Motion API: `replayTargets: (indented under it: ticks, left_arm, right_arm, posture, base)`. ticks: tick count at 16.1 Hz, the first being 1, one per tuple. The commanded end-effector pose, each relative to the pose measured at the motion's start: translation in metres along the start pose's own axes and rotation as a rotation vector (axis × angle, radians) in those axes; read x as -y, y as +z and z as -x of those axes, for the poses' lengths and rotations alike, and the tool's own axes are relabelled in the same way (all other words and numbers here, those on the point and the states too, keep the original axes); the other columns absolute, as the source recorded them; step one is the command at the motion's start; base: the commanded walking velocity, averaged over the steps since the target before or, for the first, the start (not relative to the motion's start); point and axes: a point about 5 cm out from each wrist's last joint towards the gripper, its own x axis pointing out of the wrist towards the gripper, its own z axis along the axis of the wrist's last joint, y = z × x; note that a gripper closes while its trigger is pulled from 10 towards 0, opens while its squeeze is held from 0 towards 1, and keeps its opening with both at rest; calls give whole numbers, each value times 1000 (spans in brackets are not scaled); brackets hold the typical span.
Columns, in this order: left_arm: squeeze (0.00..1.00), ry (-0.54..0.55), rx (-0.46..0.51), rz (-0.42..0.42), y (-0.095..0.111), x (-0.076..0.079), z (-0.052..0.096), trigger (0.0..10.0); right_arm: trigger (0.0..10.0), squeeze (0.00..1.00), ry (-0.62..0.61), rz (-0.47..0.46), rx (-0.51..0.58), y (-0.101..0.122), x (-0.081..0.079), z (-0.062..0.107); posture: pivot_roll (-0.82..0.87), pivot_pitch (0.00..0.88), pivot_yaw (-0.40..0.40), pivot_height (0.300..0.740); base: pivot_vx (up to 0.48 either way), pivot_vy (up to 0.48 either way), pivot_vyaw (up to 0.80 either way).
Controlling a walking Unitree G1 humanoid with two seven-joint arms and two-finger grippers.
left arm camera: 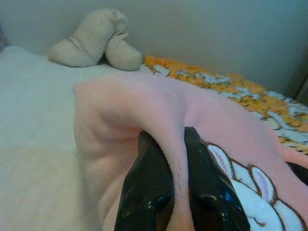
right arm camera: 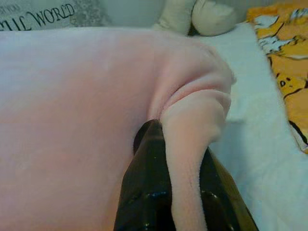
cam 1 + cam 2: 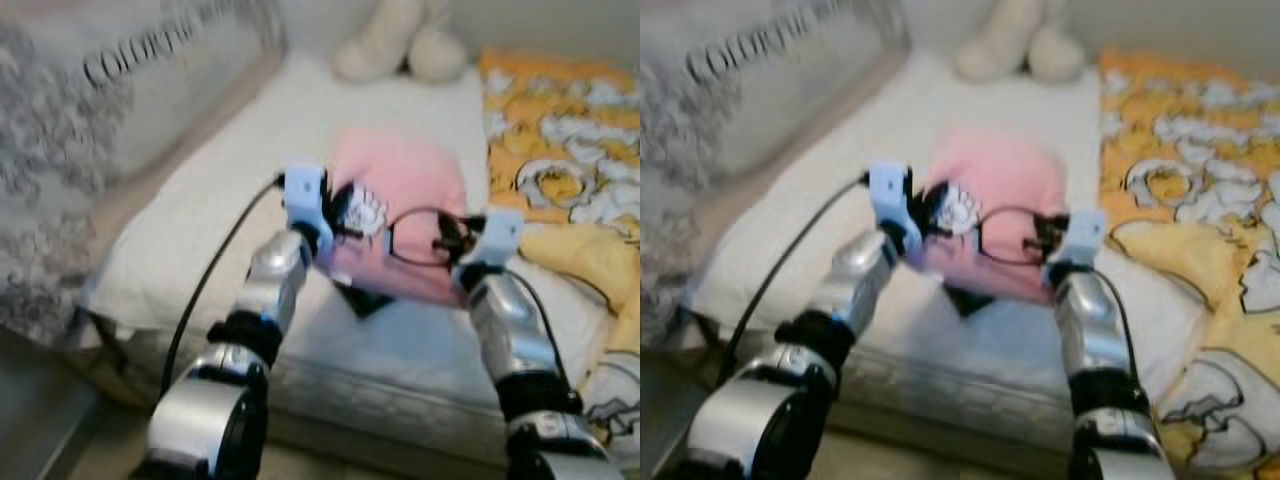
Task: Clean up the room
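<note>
White bedding covers the bed [image 3: 210, 240], which runs away from the robot toward a pale wall, with the bed's quilted edge [image 3: 400, 400] nearest the camera. At the far end, against the wall, sits a cream plush toy [image 3: 400, 40]. Along the robot's right side lies an orange and yellow blanket [image 3: 560, 130] printed with white cartoon shapes, and on the left stands a grey patterned panel [image 3: 120, 60] with dark lettering. Both silver arms reach forward over the bed and hold a pink blanket [image 3: 410, 200] between them, lifted off the white cover; it bears a white cartoon patch outlined in dark lines near the left arm. The left gripper [image 1: 172, 144] pinches a fold of the pink fleece, its two black fingers [image 1: 149, 183] closed on the fabric with only a ridge of cloth between them, just beside the white patch. The right gripper [image 2: 179, 139] clamps the other side of the blanket, a thick roll of fleece squeezed between its fingers [image 2: 144, 183] and hanging down over them. A black cable [image 3: 210, 280] trails from the left wrist down past the arm. A small dark shape [image 3: 362, 298] shows below the blanket's lower edge on the white cover; what it is cannot be made out.
</note>
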Motion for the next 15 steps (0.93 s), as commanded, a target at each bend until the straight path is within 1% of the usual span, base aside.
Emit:
replayTargets:
  ticks: [1, 4, 6, 8, 9, 11, 12, 13, 14, 15]
  left_arm:
    - [0, 41, 34, 5, 10, -13, 1, 10000]
    - [0, 45, 33, -8, 11, -14, 1, 10000]
    - [0, 15, 27, 5, 10, -13, 1, 10000]
    - [0, 28, 4, -17, 9, -19, 2, 10000]
    - [0, 28, -3, -23, 9, -22, 2, 10000]
    - [0, 27, -7, -27, 10, -23, 2, 10000]
    - [0, 31, -30, -30, 6, -23, 2, 10000]
    - [0, 41, -69, -12, 0, -24, 3, 10000]
    - [0, 50, -67, -35, -2, -24, 3, 10000]
    - [0, 45, -67, -31, -2, -23, 3, 10000]
  right_arm:
    - [10000, 0, 25, 13, 34, 9, -8, -5]
    - [10000, 0, 12, 17, 34, 9, -5, -4]
    - [10000, 0, 5, 25, 31, 8, -5, -4]
    - [10000, 0, 1, 17, 37, 5, -8, -1]
    - [10000, 0, 4, 44, 30, 2, -11, 0]
    - [10000, 0, -2, 43, 33, 1, -11, 1]
    - [10000, 0, -9, 49, 38, 1, -11, 2]
    - [10000, 0, -6, 67, 30, 0, -11, 2]
    - [10000, 0, 3, 76, 35, 1, -13, 1]
    - [10000, 0, 5, 76, 38, 1, -14, 1]
  posture:
    - [109, 0, 21, 740]
    - [110, 0, 20, 740]
    - [110, 0, 23, 740]
    - [108, 0, 28, 740]
    - [107, 0, 29, 740]
    - [102, 0, 31, 740]
    - [101, 0, 31, 740]
    - [100, 0, 32, 740]
    - [95, 0, 33, 740]
    - [95, 0, 33, 740]
  base:
    - [0, 480, 431]
    - [0, 480, 423]
    - [0, 480, 400]
    - [0, 480, 0]
    - [0, 480, -406]
    - [0, 480, -747]
    - [0, 480, -712]
    - [0, 0, 0]
    - [0, 0, 0]
    - [0, 0, 0]
